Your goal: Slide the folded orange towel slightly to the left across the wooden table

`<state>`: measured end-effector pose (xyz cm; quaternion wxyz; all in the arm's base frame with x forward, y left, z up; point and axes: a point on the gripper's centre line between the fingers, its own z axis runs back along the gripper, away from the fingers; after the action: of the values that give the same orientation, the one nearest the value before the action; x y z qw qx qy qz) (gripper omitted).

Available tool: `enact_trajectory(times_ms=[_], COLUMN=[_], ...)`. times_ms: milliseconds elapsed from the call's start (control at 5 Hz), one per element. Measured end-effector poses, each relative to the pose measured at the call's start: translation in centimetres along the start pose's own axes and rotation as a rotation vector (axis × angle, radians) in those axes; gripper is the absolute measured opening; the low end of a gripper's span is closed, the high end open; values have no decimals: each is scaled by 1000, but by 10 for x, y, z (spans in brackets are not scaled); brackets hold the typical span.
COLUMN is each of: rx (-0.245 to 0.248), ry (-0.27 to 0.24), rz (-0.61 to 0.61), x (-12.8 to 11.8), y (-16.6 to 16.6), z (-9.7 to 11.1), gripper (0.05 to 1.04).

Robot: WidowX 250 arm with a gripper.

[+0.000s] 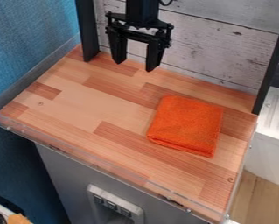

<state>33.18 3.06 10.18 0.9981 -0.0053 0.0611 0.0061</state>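
In the camera view, the arm [142,9] is seen coming in from the top edge, with its lower part held upright and the gripper [134,65] hung straight down over the back of the worktop [86,103]. The two fingers are spread well apart and pointed downward, with bare wood and pale planks seen between them; the tip toward the right of the view is placed a little lower in the view.

A folded orange cloth [186,125] is laid flat on the right-hand part of the worktop, nearer the camera than the gripper and well apart from it. Its outline is nearly square, so a long axis cannot be told with certainty. Its sides are set aslant, with one corner pointed toward the lower right, and stacked layers are shown along the near edge.

The worktop is made of wooden strips in light and reddish tones and is edged by a clear rim [88,165]. It is backed by a whitewashed plank wall [208,48], and flanked by two dark posts [88,30] at its rear. A grey panel [62,175] fitted with a socket block [113,205] is seen below.
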Motion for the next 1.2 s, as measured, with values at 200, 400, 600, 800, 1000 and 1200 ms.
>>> enact_trajectory(times_ms=[200, 400, 600, 800, 1000, 1200], rx=[4, 7, 16, 31, 39, 38], ry=[-7, -10, -77, -117, -154, -160], rz=[-20, -68, -121, -163, -201, -237], x=[1, -1, -1, -3, -3, -6], y=[-9, -28, -40, -57, -73, -89], z=[-3, -12, -6, -6, -1, 0], gripper=[998, 996, 999, 999, 999, 958])
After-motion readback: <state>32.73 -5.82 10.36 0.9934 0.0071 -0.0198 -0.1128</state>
